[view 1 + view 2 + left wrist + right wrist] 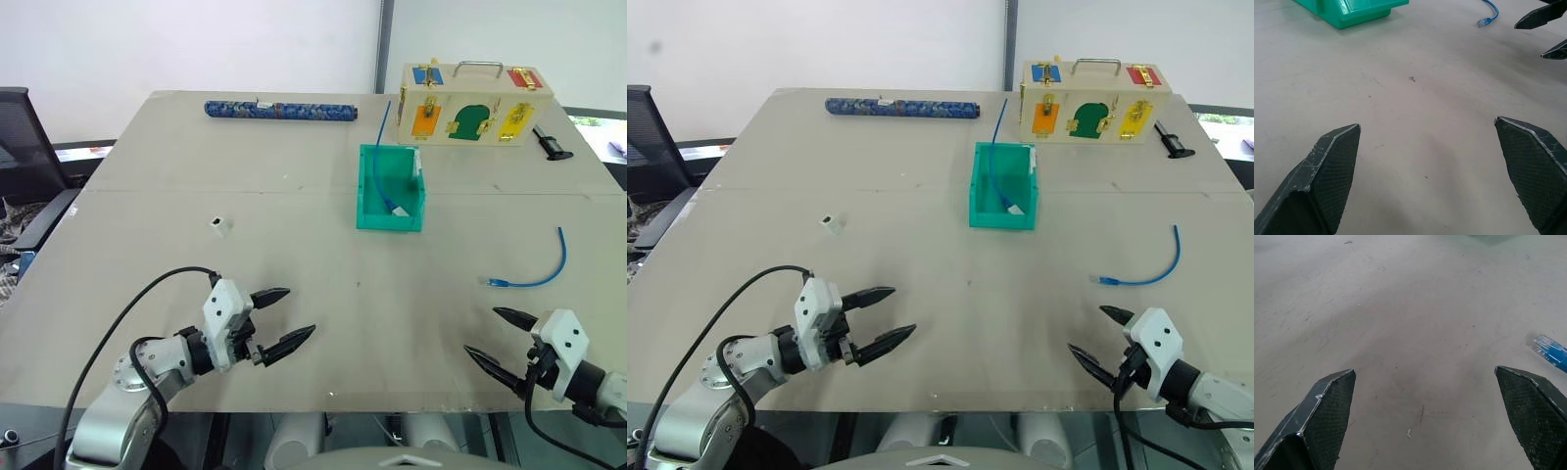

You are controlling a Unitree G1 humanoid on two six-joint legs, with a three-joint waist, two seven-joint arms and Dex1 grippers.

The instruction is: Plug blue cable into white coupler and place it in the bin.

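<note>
While the blue cable [537, 269] lies right of centre, both grippers' fingers, left [282, 318] and right [500, 336], spread wide, holding nothing above the tabletop [294, 245].

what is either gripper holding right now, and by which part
Nothing is held. The left gripper and right gripper are both open over bare table, apart from the short bright-blue cable and the tiny white plastic coupler.
</note>
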